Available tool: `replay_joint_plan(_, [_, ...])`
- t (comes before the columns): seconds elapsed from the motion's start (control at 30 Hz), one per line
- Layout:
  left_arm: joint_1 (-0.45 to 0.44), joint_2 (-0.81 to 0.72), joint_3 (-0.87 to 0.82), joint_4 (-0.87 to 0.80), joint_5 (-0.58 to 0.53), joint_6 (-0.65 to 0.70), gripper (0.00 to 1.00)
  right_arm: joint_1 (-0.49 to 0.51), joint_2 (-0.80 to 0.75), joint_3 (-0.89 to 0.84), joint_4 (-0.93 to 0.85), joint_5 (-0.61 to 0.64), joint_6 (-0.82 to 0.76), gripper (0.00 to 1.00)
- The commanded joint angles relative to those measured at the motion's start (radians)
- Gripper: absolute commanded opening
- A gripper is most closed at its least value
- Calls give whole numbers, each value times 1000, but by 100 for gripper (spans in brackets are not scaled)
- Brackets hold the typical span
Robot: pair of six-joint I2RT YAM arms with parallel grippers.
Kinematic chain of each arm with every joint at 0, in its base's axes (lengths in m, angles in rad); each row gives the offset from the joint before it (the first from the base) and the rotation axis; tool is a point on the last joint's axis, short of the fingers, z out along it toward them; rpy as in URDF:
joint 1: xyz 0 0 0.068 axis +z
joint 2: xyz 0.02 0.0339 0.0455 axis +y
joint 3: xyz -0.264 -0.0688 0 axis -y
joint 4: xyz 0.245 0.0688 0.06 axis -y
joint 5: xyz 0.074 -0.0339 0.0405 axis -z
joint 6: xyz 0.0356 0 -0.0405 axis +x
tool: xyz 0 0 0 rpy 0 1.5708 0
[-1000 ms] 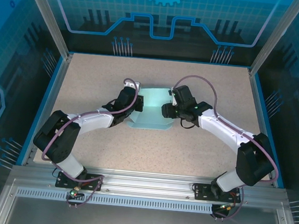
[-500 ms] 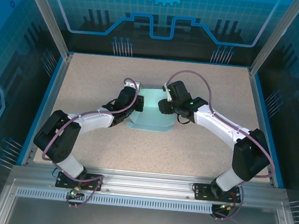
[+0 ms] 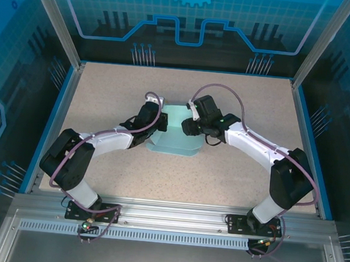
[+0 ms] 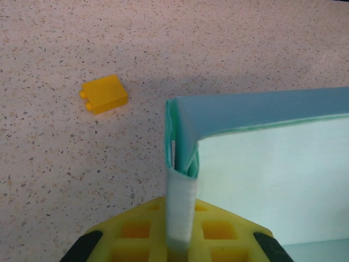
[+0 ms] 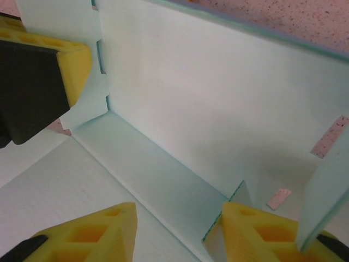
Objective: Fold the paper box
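While the paper box (image 3: 177, 140) is only partly raised, it is found near the middle of the speckled tabletop (image 3: 232, 173), between the two arms, with one wall stood upright above a flat base. At the wall's corner, a narrow end flap (image 4: 180, 202) is pinched by the left gripper (image 4: 180, 243), whose yellow pads are closed on the thin card. Inside the box, the right gripper (image 5: 180, 232) is seen with its fingers parted, a creased panel lying between them and nothing clamped. A yellow toy brick (image 4: 104, 94) is seen on the table near the box's corner, apart from it.

Trouble is judged likely if the right fingers are pushed against the wall while the flap is clamped. The thin card could be buckled off its fold line, or the flap torn at its slot. Should the pinch be lost, the wall could be expected to spring flat, and the light box could be dragged across the table.
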Motion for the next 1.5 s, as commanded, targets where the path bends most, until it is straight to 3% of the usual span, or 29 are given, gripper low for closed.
replay_joint_plan(0.0, [-2,3,17,12,9,27,7,4,-45,38,-26,-16,-54,48])
replay_joint_plan(0.53, [42,-24,-6,5,23,-1,6,-73,-304,0,-118,-37,-204,54])
replay_joint_plan(0.7, [50,-44,-13,0,36,-6,6,-210,-346,-37,-91,-80,-168,55])
replay_joint_plan(0.83, [53,-58,-23,4,44,-10,7,-371,-354,-102,-26,-195,-94,55])
replay_joint_plan(0.93, [56,-62,-20,-2,51,-16,7,-429,-326,-153,23,-269,-57,52])
replay_joint_plan(1.23, [57,-61,-12,2,77,-26,7,-404,-202,-235,171,-499,-41,48])
replay_joint_plan(1.47, [57,-54,-12,7,85,-35,7,-380,-176,-240,217,-577,-47,49])
